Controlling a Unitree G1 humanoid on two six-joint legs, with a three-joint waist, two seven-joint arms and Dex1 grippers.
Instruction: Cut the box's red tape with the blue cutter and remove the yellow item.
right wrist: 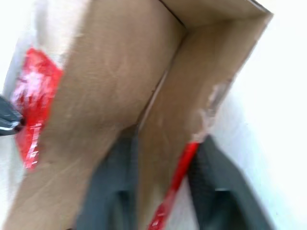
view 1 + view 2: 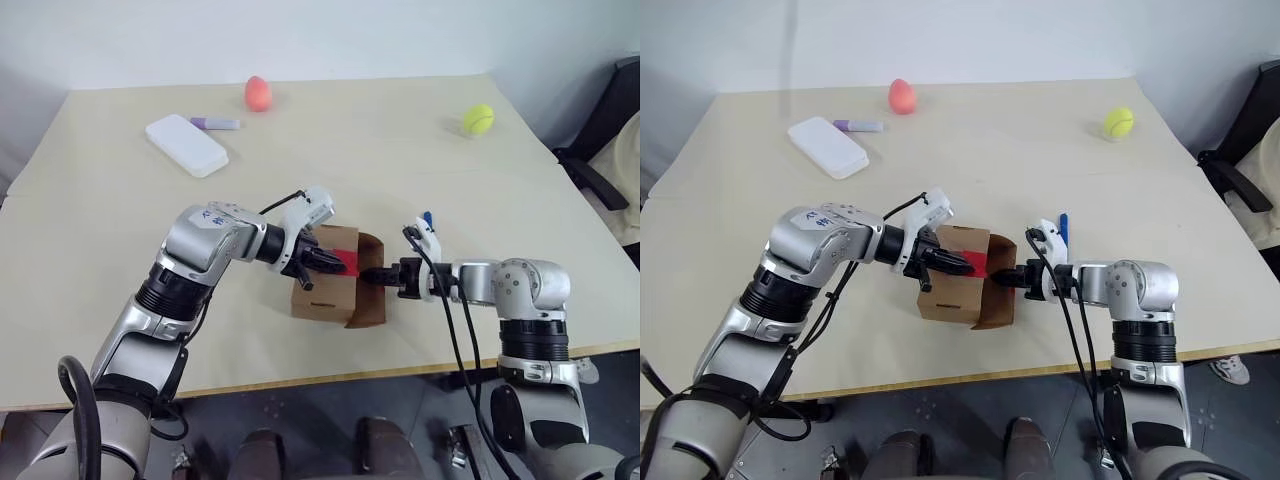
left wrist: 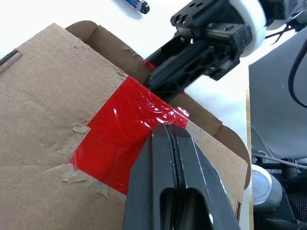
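Box sits near the front edge of the table, about midway along it, its right-hand flap swung open and standing up. Red tape lies across the top flap, torn at the seam, with a strip of it clinging to the open flap's edge. Left gripper rests on top of the box, its 2 fingers pressed together with the tips at the torn edge of the tape. Right gripper comes in from the right, its fingers straddling the open flap, 1 on each face, closing on the cardboard. Blue cutter lies on the table just behind the right wrist. Toward the back edge: a white case, a purple marker, a pinkish-red egg, and at the back right a tennis ball.
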